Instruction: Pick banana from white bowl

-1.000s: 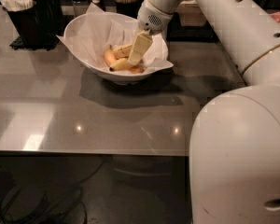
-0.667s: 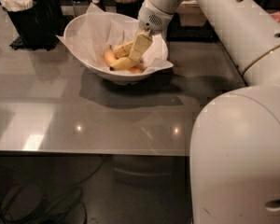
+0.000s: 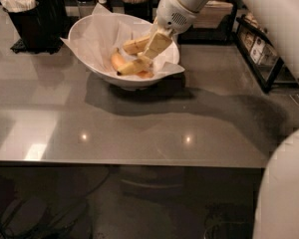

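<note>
White bowl [image 3: 120, 80]: tool [image 3: 146, 53] inside right rim, at banana [image 3: 131, 67].

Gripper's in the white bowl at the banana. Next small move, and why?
Probably ease the gripper up to lift the banana out of the bowl. It meets the banana near its right end in this view, and the banana is in the jaws, starting to lift inside the white bowl.

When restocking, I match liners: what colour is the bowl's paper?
White paper, camera view; the pincer is in the bowl by the banana.
</note>
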